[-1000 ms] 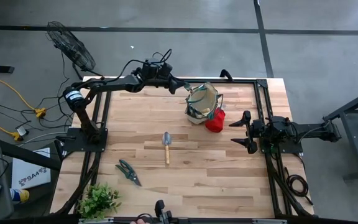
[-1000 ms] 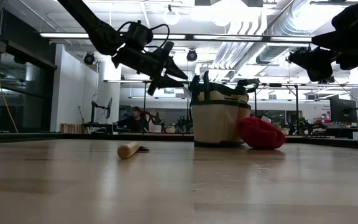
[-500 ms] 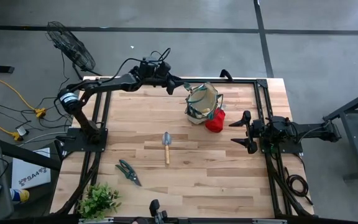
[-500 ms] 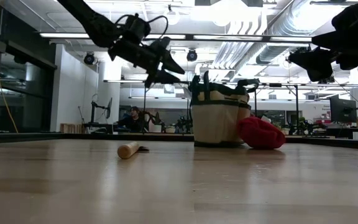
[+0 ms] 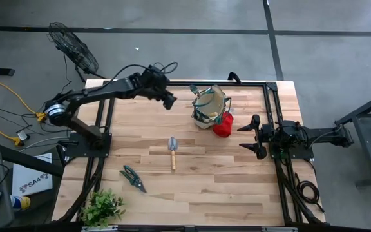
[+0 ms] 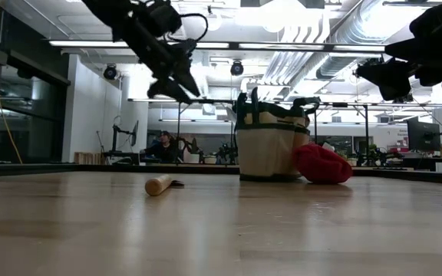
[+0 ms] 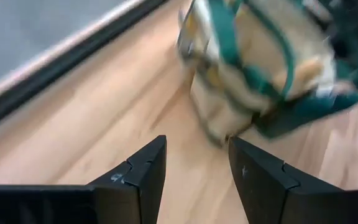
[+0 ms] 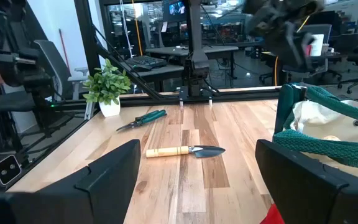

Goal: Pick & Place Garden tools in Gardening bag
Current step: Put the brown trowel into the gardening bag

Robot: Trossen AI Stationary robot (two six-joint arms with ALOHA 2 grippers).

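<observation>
Plant: one leafy plant (image 5: pixel 102 206) is seen at the near left corner of the bench (image 5: pixel 224 187); it is not part of the task.
Shears: one pair of pruning shears (image 5: pixel 133 178) is counted lying flat near the front; a second pair cannot be made out.
Trowel: one wooden-handled trowel (image 5: pixel 172 152) is left mid-bench, handle toward the near edge.
Right end effector (image 5: pixel 253 136): it is parked at the right side, fingers spread wide, nothing held.
Red bundle (image 5: pixel 223 125): one is seen, touching the bag's near right side, outside it.
Gardening bag (image 5: pixel 209 107): one is stood upright toward the far edge; its contents cannot be judged.
Left end effector (image 5: pixel 168 100): it is raised left of the bag, fingers parted, nothing pinched between them.
Risk: a loop handle could be snagged and the bag tipped if the left arm is swung close past it; the red bundle could be nudged away.
Count: two tools are judged still outside the bag.
</observation>
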